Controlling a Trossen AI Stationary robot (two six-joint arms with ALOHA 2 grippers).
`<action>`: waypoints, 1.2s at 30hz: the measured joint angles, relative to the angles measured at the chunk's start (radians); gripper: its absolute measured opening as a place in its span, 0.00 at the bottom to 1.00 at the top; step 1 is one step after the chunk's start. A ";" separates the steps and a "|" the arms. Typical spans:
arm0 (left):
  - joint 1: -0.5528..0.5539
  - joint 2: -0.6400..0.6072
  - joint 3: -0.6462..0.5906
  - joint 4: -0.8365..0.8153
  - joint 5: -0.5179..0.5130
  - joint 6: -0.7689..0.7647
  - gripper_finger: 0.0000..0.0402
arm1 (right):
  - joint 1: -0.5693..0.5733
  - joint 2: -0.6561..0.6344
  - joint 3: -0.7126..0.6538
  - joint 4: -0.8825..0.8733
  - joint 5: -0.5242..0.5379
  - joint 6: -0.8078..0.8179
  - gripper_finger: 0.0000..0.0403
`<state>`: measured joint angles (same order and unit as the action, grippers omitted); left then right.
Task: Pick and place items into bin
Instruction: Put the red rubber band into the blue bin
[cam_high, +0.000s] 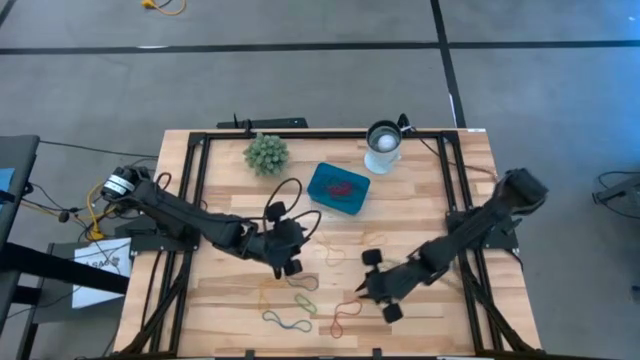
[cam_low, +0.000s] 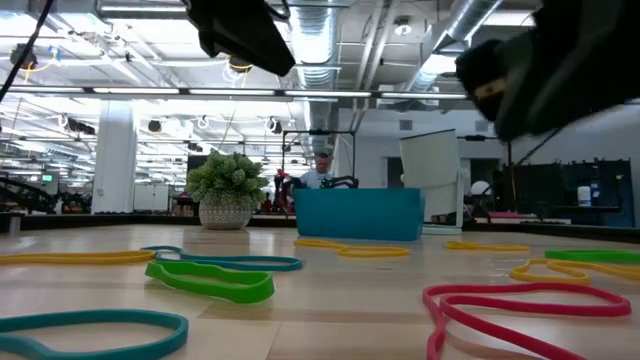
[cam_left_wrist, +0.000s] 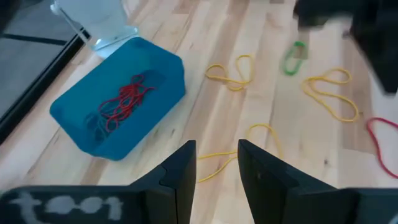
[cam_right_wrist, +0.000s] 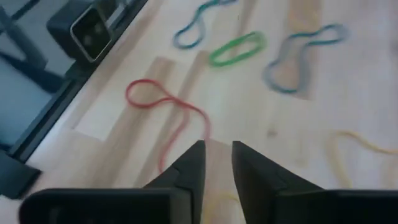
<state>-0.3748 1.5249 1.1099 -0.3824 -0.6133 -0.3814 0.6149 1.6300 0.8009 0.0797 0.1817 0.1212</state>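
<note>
Teal bin (cam_high: 338, 188) sits around 12 o'clock on the table (cam_high: 420, 215), red bands (cam_high: 340, 186) inside. Right gripper (cam_high: 377, 286) over a red band (cam_right_wrist: 163, 109), fingers a bit apart, empty. Left gripper (cam_high: 287, 262) same, but over a yellow one.

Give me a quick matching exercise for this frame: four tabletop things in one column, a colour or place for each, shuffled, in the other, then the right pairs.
Things:
1. bin
2. plant
3. cup
4. bands inside the bin

Descriptions:
A. white, at the table's far edge, on the right arm's side of the bin
B. mostly red, tangled together
C. teal, rectangular, between the plant and the cup
D. green and spiky, on the left arm's side of the bin

Pairs: 1-C, 2-D, 3-A, 4-B
</note>
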 joint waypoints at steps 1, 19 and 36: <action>-0.004 0.000 0.000 -0.002 -0.001 -0.006 0.27 | 0.001 0.036 0.030 -0.012 -0.021 0.000 0.20; -0.051 0.000 0.000 0.013 -0.005 -0.048 0.27 | 0.003 0.357 0.323 -0.228 -0.039 0.039 0.25; -0.118 0.000 0.000 0.043 -0.005 -0.060 0.27 | 0.029 0.340 0.320 -0.226 -0.024 0.144 0.25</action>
<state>-0.4927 1.5249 1.1099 -0.3390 -0.6178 -0.4412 0.6441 1.9697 1.1213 -0.1461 0.1577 0.2652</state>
